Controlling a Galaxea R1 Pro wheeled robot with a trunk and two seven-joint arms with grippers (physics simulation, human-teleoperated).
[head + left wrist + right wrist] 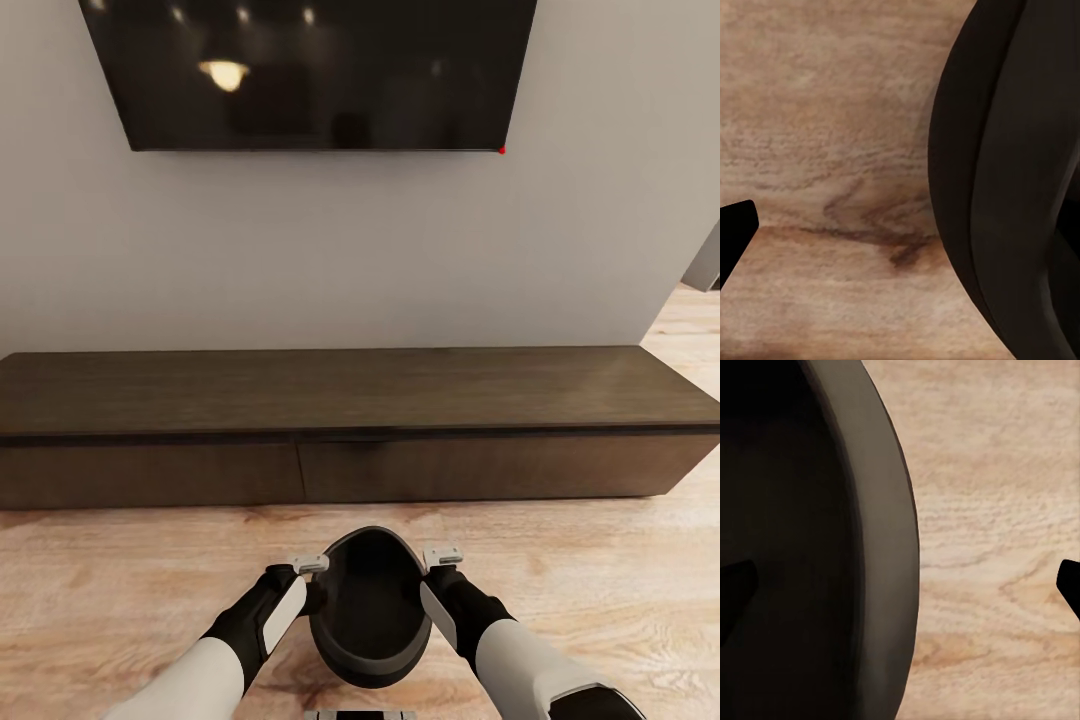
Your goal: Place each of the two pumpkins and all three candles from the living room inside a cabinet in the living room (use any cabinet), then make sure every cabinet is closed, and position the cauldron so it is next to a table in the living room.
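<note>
Head view catalogued: cabinet [360, 440], drawers shut, at twelve o'clock; cauldron [368, 608] at six o'clock, bracketed by left gripper [310, 566] and right gripper [442, 556], closure on its rim not discernible; cauldron-carrying step judged current, a table to be sought next.

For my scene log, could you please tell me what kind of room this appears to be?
Most likely a living room: a large dark television hangs on the wall above a long, low dark-brown media cabinet, which stands on a light wooden floor.

White forearms [200, 680], black wrists, black jaw tips.
</note>
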